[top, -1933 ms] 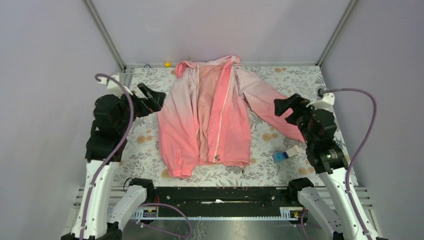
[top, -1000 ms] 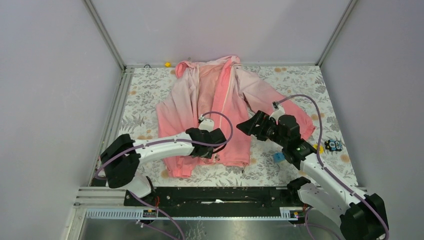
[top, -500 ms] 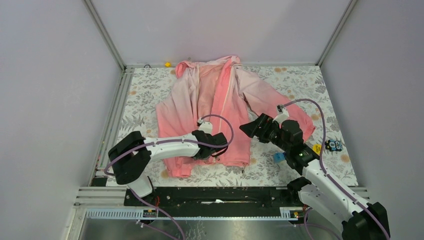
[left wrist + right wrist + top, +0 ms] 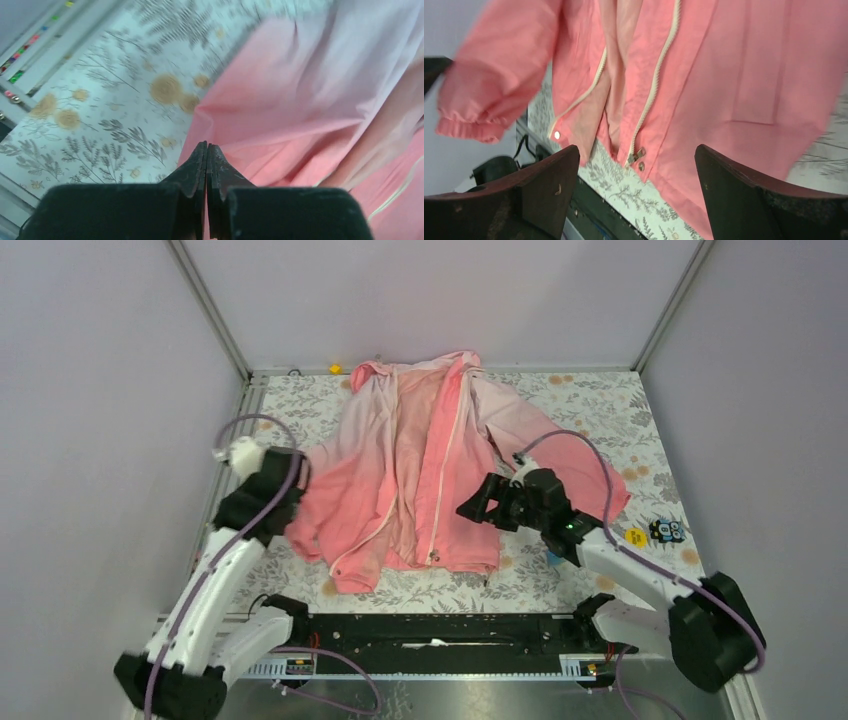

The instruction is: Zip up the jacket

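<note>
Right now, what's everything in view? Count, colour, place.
jacket: 1, pale pink at the collar to coral at the hem, white zipper undone, spread mid-table
table cover: 1, white with grey and tan flowers, under everything
yellow piece: 1, far edge, near the back-left corner
yellow disc: 1, right side of the table
dark object: 1, beside the disc, too small to identify
blue block: 1, mostly hidden by the right arm
cables: 2, purple, one per arm
left gripper: shut, pinching the jacket's sleeve side
right gripper: open, over the jacket's lower front
</note>
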Motion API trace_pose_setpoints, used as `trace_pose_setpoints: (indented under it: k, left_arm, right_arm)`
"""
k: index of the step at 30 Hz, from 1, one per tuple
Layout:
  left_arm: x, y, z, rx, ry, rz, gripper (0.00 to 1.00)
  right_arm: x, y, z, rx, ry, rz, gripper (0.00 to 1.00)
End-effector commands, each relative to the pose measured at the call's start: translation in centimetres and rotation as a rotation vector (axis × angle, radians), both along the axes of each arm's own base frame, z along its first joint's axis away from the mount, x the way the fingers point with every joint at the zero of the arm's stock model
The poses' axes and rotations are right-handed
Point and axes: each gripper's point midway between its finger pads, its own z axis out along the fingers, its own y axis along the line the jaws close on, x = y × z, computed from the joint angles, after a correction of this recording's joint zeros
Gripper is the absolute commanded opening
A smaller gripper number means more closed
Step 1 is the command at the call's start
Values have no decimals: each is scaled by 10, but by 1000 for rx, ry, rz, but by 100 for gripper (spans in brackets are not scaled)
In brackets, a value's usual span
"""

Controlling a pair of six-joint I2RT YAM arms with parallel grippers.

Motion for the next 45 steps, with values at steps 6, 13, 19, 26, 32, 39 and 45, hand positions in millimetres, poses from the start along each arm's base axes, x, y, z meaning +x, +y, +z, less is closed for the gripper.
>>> trace_pose_setpoints:
  k: [6, 13, 19, 26, 32, 39, 45]
  left_arm:
    - [-18, 73, 47, -95, -238, 308, 97]
    - [17, 11, 71, -217, -338, -113, 99]
    - [39, -78, -4, -509, -95, -489, 98]
    - [52, -124, -61, -642, -18, -647, 73]
    - [60, -151, -83, -549, 17, -688, 77]
    - [87, -142, -123, -462, 77, -584, 69]
    - [102, -139, -130, -440, 53, -545, 52]
  right_arm:
    - [-22, 85, 6, 45, -30, 250, 73]
    - [-17, 87, -28, -39, 15, 231, 47]
    - [-9, 96, -49, -49, 62, 221, 40]
    - [-14, 117, -65, 27, 151, 271, 37]
    - [-25, 124, -79, 84, 214, 305, 31]
    - [-30, 102, -96, -9, 209, 280, 34]
    - [-41, 92, -105, -15, 232, 268, 37]
